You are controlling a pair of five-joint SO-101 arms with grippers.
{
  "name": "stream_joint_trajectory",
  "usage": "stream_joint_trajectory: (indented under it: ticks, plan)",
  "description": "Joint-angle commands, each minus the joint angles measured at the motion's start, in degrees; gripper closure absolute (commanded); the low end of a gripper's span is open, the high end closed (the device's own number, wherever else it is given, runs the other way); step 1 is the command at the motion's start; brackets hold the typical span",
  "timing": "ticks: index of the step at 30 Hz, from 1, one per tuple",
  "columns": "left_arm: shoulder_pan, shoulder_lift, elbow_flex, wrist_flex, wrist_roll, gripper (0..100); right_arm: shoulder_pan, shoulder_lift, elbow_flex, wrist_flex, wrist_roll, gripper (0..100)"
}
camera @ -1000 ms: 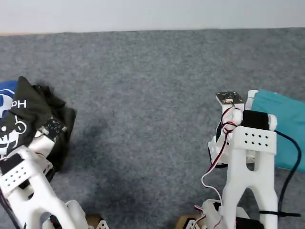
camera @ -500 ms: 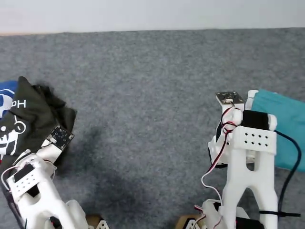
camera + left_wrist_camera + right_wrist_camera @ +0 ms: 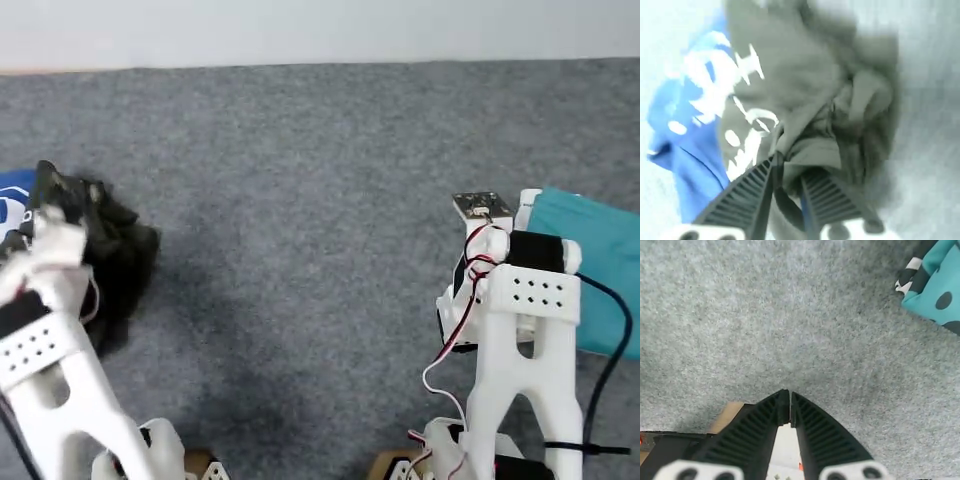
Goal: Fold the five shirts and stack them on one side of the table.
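Observation:
A crumpled dark shirt (image 3: 118,252) lies at the table's left edge on top of a blue shirt (image 3: 12,192) with white print. My left arm (image 3: 45,300) stands over this pile. In the left wrist view my left gripper (image 3: 786,164) is shut on a fold of the dark shirt (image 3: 815,100), with the blue shirt (image 3: 685,125) beside it. A teal shirt (image 3: 600,270) lies at the right edge behind my right arm (image 3: 520,300). My right gripper (image 3: 790,393) is shut with nothing in it, low over bare grey carpet near the front edge.
Grey carpet (image 3: 320,200) covers the table, and its middle is open room. The teal shirt (image 3: 935,290) has dark dots, and a black-and-white patterned cloth (image 3: 906,281) lies at its edge. The arm bases and a wooden strip (image 3: 727,415) sit at the near edge.
My left arm rose higher over the shirt pile. The dark shirt has bunched up but its white print still shows. The right arm has not moved.

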Motion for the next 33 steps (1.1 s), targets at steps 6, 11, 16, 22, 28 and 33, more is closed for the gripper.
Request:
stream_joint_trajectory:
  ticks: [6, 11, 16, 22, 28, 33]
  plan:
    - [24.53, -0.7, -26.86, 5.8, 24.18, 100, 0.75, -1.45, -0.26, 2.24, -0.35, 98.9]
    - [42.02, -0.7, -31.87, 0.44, 29.27, 100, 0.75, -1.45, -0.26, 2.24, -0.35, 98.9]
    - [57.76, -1.05, -36.88, -3.08, 29.98, 100, 0.75, -1.1, -0.26, 2.24, -0.35, 98.9]
    - [65.49, -0.62, -37.05, -2.02, 25.76, 100, 0.75, -1.1, -0.26, 2.24, -0.35, 98.9]
    - [50.64, -0.7, -21.23, -2.2, 25.49, 100, 0.4, -1.01, -0.26, 1.01, -0.35, 98.9]
    - [35.87, -0.7, -5.23, -2.64, 19.25, 99, -1.19, -1.01, -0.26, -2.59, -0.35, 98.9]
